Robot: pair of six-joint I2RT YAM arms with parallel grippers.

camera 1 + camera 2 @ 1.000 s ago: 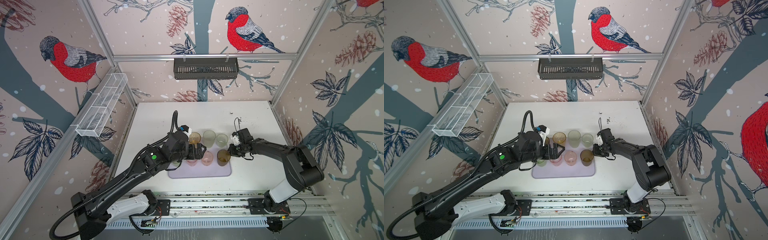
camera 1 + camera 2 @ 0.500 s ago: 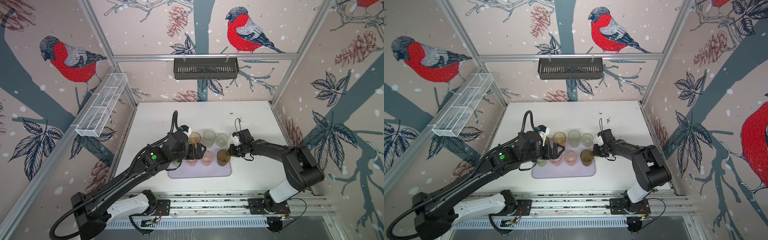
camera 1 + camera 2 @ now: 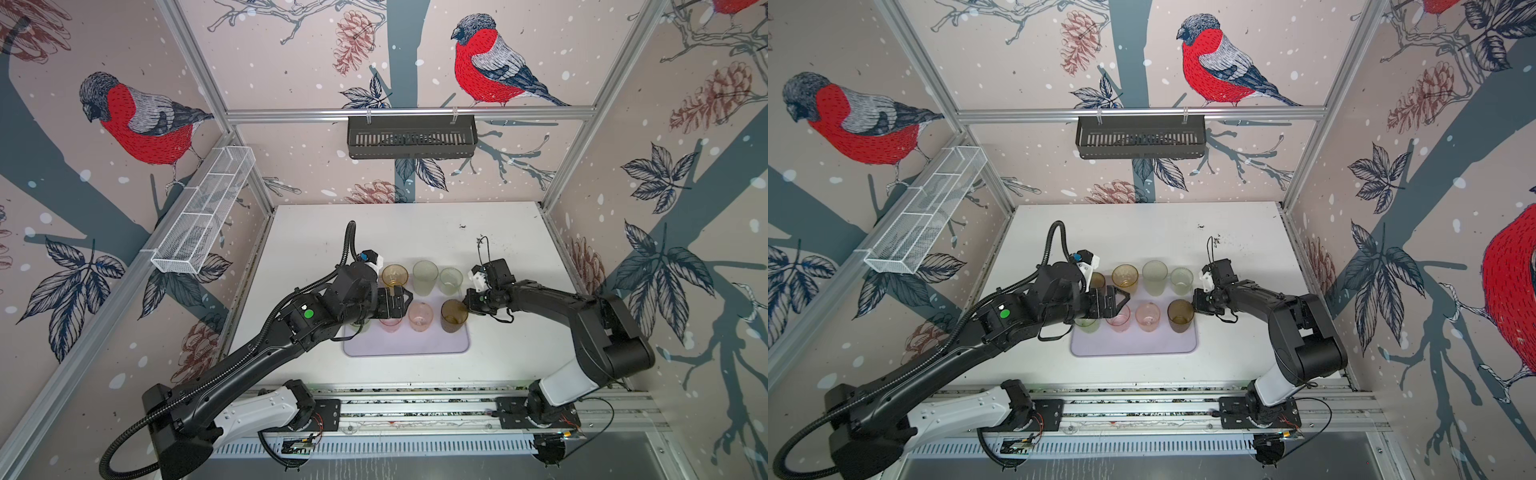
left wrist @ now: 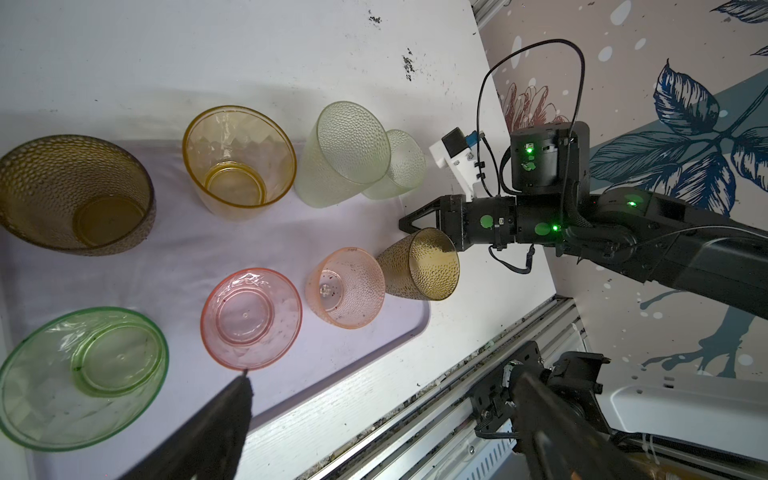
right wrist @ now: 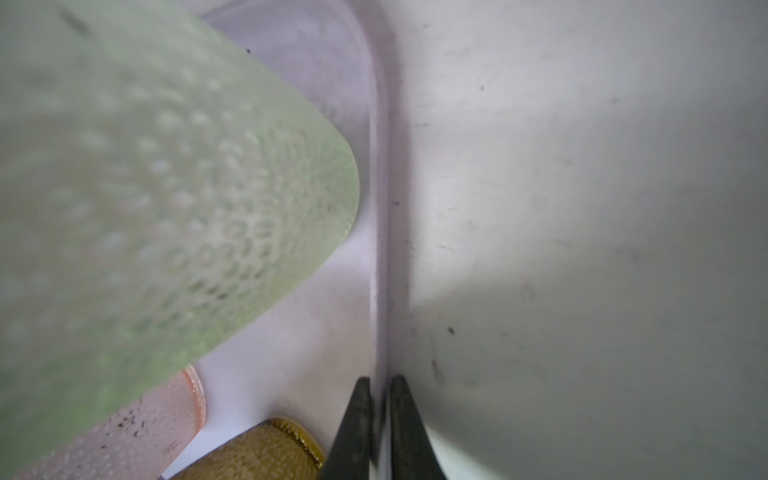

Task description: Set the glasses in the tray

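Glasses stand on the tray, left gripper jaws spread, right gripper jaws almost together on the tray's rim

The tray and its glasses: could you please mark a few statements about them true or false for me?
1. The brown glass beside the right gripper stands upright on the tray. True.
2. The right gripper's fingers are spread wide. False: they are almost together and hold the tray's rim.
3. The low pink glass stands between the low green glass and the dimpled pink glass. True.
4. The left gripper grips the amber glass. False: it is open and holds nothing.
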